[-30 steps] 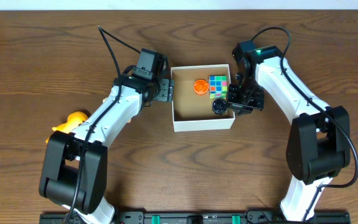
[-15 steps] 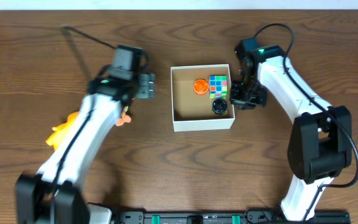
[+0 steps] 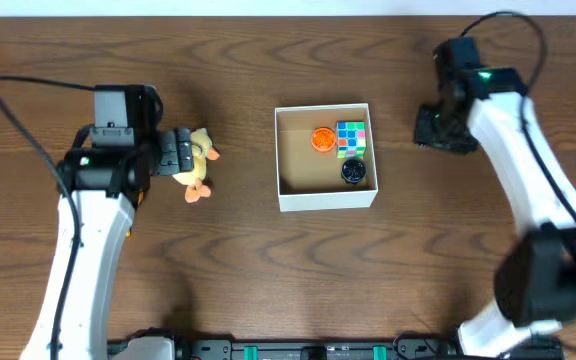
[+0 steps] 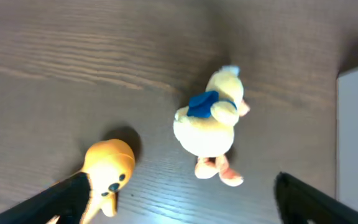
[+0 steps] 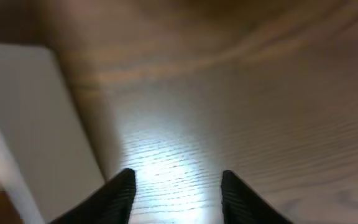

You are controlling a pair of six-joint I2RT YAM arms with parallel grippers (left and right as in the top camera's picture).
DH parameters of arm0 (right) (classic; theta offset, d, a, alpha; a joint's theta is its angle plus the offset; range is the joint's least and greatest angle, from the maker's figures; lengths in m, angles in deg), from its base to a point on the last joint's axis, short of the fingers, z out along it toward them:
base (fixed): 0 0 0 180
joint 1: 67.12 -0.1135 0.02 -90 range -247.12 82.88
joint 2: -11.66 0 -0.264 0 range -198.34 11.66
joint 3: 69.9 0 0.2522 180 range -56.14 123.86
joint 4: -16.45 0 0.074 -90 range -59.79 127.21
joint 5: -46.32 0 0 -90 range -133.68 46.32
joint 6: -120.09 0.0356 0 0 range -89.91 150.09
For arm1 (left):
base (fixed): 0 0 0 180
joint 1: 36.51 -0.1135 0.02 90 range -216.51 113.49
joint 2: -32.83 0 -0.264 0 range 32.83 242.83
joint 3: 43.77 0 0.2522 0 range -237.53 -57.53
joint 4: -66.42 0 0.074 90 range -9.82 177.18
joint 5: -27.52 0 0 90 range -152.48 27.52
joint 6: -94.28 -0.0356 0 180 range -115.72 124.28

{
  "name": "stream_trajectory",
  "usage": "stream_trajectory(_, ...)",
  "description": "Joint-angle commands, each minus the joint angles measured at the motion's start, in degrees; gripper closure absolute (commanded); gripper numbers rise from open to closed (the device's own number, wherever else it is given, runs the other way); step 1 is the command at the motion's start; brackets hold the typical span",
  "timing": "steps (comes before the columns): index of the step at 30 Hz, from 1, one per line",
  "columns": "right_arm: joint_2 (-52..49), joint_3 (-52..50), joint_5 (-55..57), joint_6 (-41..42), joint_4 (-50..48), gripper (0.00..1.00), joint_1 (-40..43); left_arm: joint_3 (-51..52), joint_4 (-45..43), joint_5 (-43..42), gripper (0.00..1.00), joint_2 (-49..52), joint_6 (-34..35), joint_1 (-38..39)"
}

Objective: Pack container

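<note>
Your left pincer (image 4: 182,186) is gaping wide open over the counter (image 3: 268,270) with nothing in it, so you're holding zilch on that side. Just ahead of those spread fingers, a yellow plush duck (image 4: 210,121) with a blue patch on its back is lying on the wood, pink feet pointing toward the camera. From overhead it's sitting right at the pincer's tip, well left of the container (image 3: 326,198). Close to the left finger, an orange toy (image 4: 107,165) is sitting beside the duck, not touching it.

Your right pincer (image 5: 178,180) is hanging partly open too, fingers apart with only bare wood showing between them, so nothing's grabbed there either. It's hovering near the container's right wall, outside it.

That container is sitting mid-counter between your two arms. Inside, an orange round piece (image 3: 322,139) and a multicoloured cube (image 3: 351,138) are sitting side by side near the far wall. A black round thing (image 3: 353,172) is resting nearer the front wall, right below the cube.
</note>
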State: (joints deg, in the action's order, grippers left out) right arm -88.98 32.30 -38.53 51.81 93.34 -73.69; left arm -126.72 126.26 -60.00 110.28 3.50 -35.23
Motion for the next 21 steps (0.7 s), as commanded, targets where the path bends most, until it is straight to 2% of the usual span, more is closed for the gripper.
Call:
stream_trajectory(1,7.06,0.85,2.36,-1.03,-0.11,0.48,-0.22,-0.96,-0.31,-2.14,0.02,3.98,-7.04,-1.40)
stream_trajectory(10,14.29,0.85,2.36,-1.03,2.54,0.45,-0.24,-0.96,-2.71,-5.14,0.02,18.01,-16.48,-2.84)
stream_trajectory(13,14.23,0.79,2.36,-1.07,3.34,0.45,-0.24,-0.96,-4.50,-6.62,0.02,20.20,-20.61,-2.82)
stream_trajectory(21,14.16,0.79,2.36,-1.25,3.50,0.46,-0.24,-0.96,-9.88,-8.15,0.02,21.84,-23.58,-2.82)
